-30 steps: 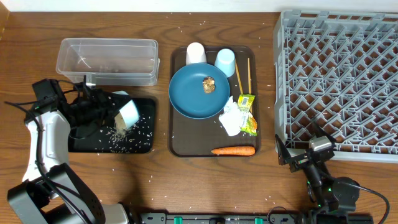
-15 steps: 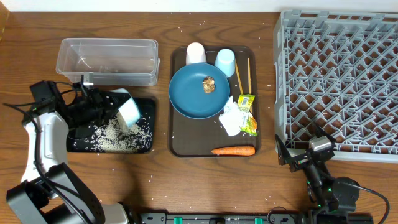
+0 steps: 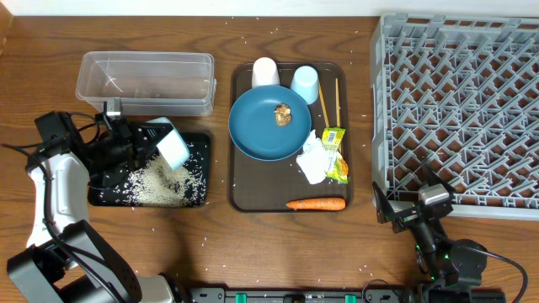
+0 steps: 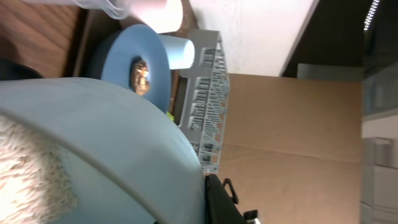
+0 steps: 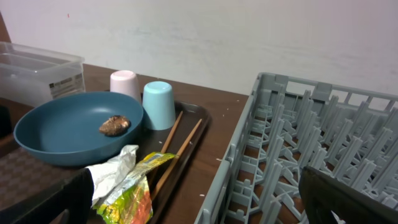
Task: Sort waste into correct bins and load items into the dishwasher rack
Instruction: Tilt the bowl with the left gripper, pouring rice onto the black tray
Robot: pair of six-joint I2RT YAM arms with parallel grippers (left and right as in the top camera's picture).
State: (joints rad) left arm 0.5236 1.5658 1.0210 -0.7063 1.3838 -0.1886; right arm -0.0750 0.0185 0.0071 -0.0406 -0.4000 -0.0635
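Note:
My left gripper [image 3: 150, 146] is shut on the rim of the pale blue-white bowl [image 3: 173, 148], which it holds tilted over the black tray [image 3: 198, 143]. White rice [image 3: 156, 180] lies heaped in that tray. In the left wrist view the bowl [image 4: 99, 130] fills the frame beside one black finger [image 4: 219, 200]. On the brown serving tray sit the dark blue plate [image 3: 265, 126] with a brown lump [image 3: 282, 114], a white cup [image 3: 265, 71], a light blue cup [image 3: 305, 82], chopsticks [image 3: 328, 101], tissue [image 3: 312, 161], wrapper [image 3: 336, 155] and carrot [image 3: 316, 203]. My right gripper [image 3: 402, 212] stands open by the rack's [image 3: 459, 109] near corner.
The clear tub [image 3: 145, 82] stands behind the black tray, empty. Loose rice grains dot the wooden table around both trays. The right wrist view shows the plate [image 5: 62, 134], the wrapper [image 5: 138, 191] and the rack wall [image 5: 249, 155] close ahead.
Rice has poured from the tilted bowl into the black tray and spread into a wider heap. The bowl and left arm have risen slightly and turned. The right arm is still.

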